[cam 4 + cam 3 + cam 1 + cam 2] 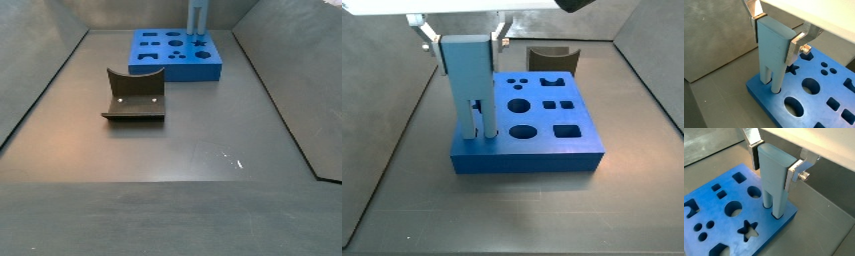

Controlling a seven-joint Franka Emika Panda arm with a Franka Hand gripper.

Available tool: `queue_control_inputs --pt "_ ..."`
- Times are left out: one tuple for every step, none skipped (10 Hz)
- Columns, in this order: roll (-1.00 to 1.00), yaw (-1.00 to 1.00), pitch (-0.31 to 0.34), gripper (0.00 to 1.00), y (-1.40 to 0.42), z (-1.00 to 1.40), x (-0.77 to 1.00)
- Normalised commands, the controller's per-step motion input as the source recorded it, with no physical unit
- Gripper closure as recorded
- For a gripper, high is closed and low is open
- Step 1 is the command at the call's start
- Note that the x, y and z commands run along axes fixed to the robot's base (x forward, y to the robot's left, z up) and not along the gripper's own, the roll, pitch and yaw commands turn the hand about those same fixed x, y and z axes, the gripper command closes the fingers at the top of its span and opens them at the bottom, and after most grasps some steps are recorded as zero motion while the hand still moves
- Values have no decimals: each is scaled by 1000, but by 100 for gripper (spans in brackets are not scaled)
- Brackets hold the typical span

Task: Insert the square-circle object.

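Looking nearly done: our tool (779,31) pinches the block (773,47) upright, pegs partway into the blue board (811,102) at its corner. We reckon seating fully remains.

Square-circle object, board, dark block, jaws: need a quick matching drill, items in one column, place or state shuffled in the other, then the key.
Items
1. square-circle object
2. blue board
3. dark notched block
4. gripper

Place or state
A. lies flat on the floor, shaped holes facing up
B. stands apart from the board on the floor, untouched
C. upright, pegs down at the holes near the board's edge
D. jaws closed on the pale block's upper sides, above the board

Pairs: 1-C, 2-A, 3-B, 4-D
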Motion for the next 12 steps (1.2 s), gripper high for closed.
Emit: queue_control_inputs --pt "39 11 0 100 86 -211 17" --pt "54 17 0 100 0 -263 0" --pt "46 0 -29 100 0 -351 0" --pt "21 0 -57 100 -6 -369 -11" --pt "47 -11 -76 100 -17 -400 -66" --pt "34 -11 -84 100 -11 -411 -57" --pt "60 0 -76 100 -46 -423 -43" --pt "49 0 -74 100 -43 -406 -31" --pt "14 0 -90 100 -29 -386 -9" --pt "23 0 -107 100 -34 -454 -40" --pt "0 -6 -90 100 -3 -397 0" --pt "-13 0 -99 100 0 -217 0"
